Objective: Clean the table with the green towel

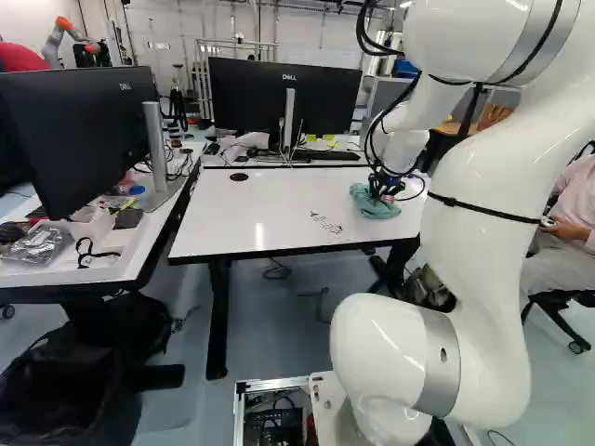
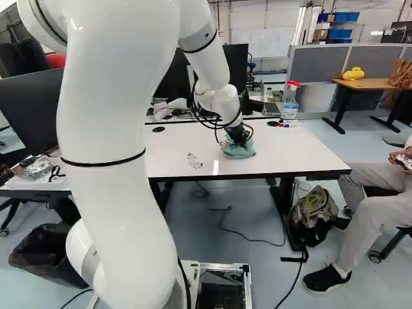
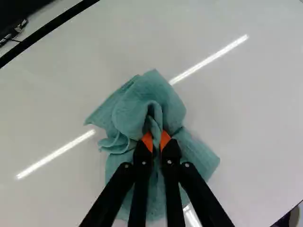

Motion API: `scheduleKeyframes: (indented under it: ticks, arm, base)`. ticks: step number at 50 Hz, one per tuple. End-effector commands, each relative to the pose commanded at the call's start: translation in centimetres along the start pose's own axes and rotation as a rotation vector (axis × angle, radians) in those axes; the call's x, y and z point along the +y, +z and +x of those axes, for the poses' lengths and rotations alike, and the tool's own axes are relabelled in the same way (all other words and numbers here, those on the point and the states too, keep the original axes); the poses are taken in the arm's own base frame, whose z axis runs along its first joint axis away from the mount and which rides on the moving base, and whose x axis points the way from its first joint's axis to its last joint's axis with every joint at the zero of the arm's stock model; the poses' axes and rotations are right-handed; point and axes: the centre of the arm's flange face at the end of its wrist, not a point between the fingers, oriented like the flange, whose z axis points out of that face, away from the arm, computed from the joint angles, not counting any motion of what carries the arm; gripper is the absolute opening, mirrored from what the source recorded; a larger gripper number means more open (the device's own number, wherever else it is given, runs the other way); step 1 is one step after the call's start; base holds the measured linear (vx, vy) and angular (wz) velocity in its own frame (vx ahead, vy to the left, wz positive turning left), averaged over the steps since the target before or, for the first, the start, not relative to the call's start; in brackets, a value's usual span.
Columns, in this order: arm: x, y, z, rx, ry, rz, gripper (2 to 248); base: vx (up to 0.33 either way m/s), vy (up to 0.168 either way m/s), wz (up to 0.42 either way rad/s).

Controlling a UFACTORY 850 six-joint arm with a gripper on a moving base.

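My gripper (image 2: 239, 136) is low over the white table (image 2: 296, 154), in the right base view, with the green towel (image 2: 239, 151) bunched beneath it. The left base view has the towel (image 1: 374, 204) on the table's right part, right of some dark scribbled marks (image 1: 325, 222). Seen from the wrist, the gripper (image 3: 156, 142) is shut on a fold of the towel (image 3: 142, 109), pinched between the orange pads. The cloth spreads on the tabletop around and under the fingers. No marks show on the tabletop in the wrist view.
A spray bottle (image 2: 290, 102) and markers (image 2: 283, 124) are at the far side, beyond the towel. Monitors (image 1: 279, 96) stand behind the table. At the left is another desk with clutter (image 1: 88, 223). A person sits right of the table, near a backpack (image 2: 313, 209). Another robot (image 1: 65, 37) stands far back.
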Motion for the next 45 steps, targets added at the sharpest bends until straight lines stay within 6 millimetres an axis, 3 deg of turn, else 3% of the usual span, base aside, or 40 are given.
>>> scheduleKeyframes:
  ticks: [28,45]
  arm:
    - [3.3,2.2,3.7,0.028,0.053,-0.03,38]
    - [2.4,3.8,5.9,0.046,0.042,-0.022,38]
  base:
    - [0.0,0.0,0.0]
    - [0.0,0.0,0.0]
